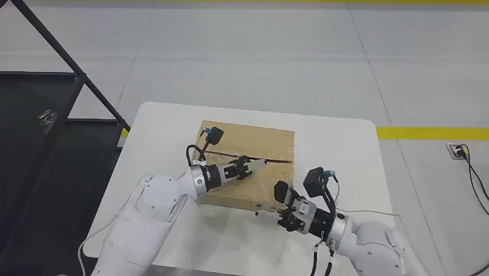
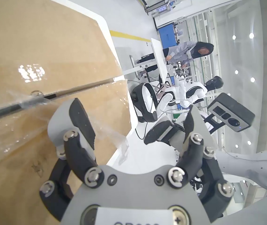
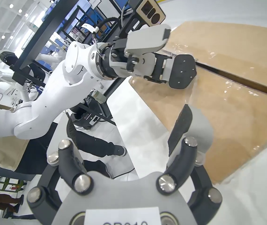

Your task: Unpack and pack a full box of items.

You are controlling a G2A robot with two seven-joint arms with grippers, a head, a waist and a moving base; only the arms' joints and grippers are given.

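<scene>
A closed cardboard box lies in the middle of the white table, with clear tape over its dark centre seam. My left gripper hovers open just above the lid by the seam, near the box's front half. In the left wrist view its fingers spread over the taped seam, with nothing between them. My right gripper stands open at the box's front right corner, off the cardboard. In the right wrist view, one of its fingers stands beside the box, and the left gripper is seen beyond.
A black metal frame stands to the table's left. Bare table lies on the right of the box and in front of it. Yellow floor lines run past the table.
</scene>
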